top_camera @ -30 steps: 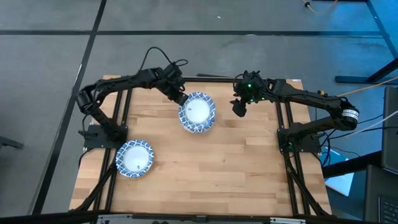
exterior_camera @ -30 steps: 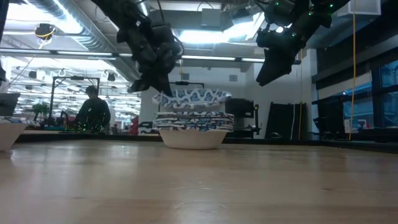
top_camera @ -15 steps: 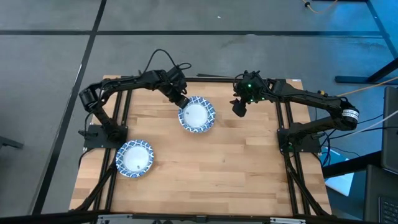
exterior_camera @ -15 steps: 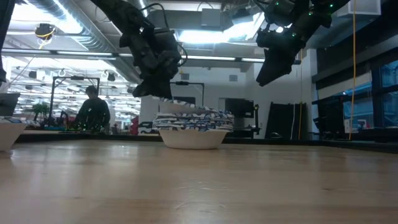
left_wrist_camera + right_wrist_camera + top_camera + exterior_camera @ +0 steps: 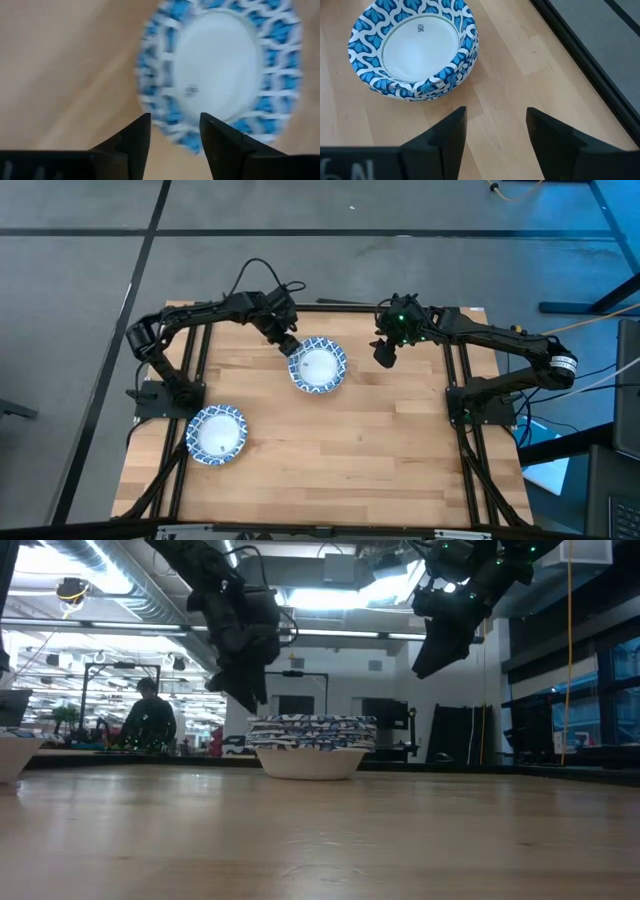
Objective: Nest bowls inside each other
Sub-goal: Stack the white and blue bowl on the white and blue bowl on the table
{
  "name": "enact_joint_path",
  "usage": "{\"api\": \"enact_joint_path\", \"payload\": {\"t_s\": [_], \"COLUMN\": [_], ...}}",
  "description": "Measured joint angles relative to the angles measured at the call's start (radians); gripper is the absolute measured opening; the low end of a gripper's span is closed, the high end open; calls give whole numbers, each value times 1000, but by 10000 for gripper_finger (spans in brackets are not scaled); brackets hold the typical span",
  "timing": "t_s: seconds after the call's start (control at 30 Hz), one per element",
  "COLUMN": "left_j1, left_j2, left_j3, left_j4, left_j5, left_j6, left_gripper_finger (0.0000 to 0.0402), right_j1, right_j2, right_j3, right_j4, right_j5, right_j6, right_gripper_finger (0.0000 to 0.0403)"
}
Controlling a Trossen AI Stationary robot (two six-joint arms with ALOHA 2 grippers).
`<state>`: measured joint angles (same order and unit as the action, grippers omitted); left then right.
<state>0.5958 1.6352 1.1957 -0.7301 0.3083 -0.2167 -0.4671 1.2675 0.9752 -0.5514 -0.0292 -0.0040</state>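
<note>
**Release at the stack; one bowl left**

Left tool (image 5: pixel 285 343) parted, empty, beside the nested stack of blue-and-white patterned round bowls (image 5: pixel 317 365) at mid wooden table (image 5: pixel 380 450); next, fetch the lone matching bowl (image 5: pixel 215 434); right tool (image 5: pixel 384 354) waits, parted

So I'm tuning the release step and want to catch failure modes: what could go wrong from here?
The open left gripper hangs close by the rim of the nested stack; a careless retreat might clip it and shift the bowls. The lone bowl sits beside the left arm's base and rails, so a clumsy grasp could push it into them.
</note>
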Motion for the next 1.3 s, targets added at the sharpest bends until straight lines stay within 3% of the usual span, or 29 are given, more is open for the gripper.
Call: {"api": "enact_joint_path", "payload": {"t_s": [0.17, 0.4, 0.6, 0.83, 1.07, 1.3], "left_j1": [11, -49, -173, -304, -409, -496], "left_j2": [-57, -139, -160, -159, -159, -159], "left_j3": [0, 0, -1, -1, -15, -170], "left_j4": [-108, -419, -552, -460, -458, -476], "left_j5": [-144, -72, -50, -52, -126, -127], "left_j6": [262, 466, 404, 274, 322, 383], "left_gripper_finger": [162, 161, 161, 161, 161, 161], "right_j1": [0, 0, 0, 0, 0, 0], "right_j2": [0, 0, 0, 0, 0, 0], "right_j3": [0, 0, 0, 0, 0, 0], "right_j4": [-4, -6, 0, 25, 26, 26], "right_j5": [0, 0, 0, 0, 0, 0], "right_j6": [0, 0, -3, -4, 0, 2], "right_gripper_finger": [205, 205, 205, 205, 205, 205]}}
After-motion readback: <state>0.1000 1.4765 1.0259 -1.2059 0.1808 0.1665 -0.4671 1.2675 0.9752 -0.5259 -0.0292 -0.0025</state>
